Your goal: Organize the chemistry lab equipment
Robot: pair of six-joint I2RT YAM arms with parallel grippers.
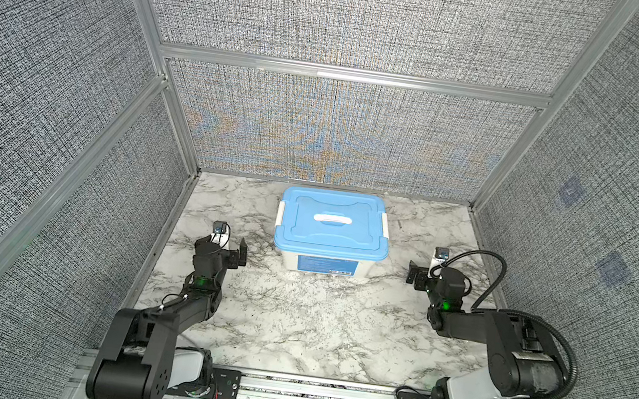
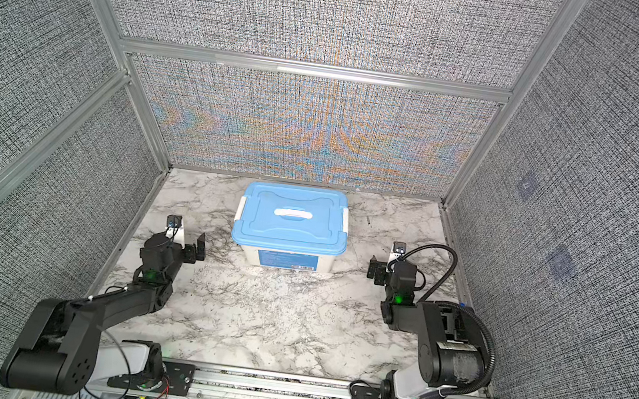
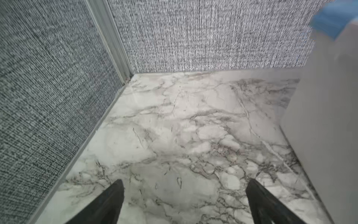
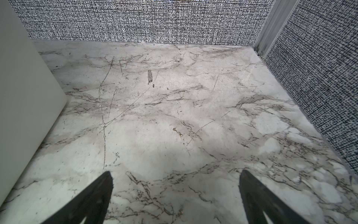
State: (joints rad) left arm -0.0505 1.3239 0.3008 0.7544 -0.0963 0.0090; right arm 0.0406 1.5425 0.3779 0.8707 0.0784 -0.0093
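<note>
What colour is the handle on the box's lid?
White. The handle sits on the blue lid and shows best in a top view.

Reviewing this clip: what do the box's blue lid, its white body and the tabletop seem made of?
The blue lid looks like moulded plastic: matte, uniform colour, raised contours. The white tub seems plastic too, with smooth opaque walls. The tabletop shows a marble pattern, grey veins on white; stone or printed laminate cannot be told.

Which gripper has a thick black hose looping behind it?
The right gripper: a ribbed black hose arcs over its arm; the left gripper has none.
</note>
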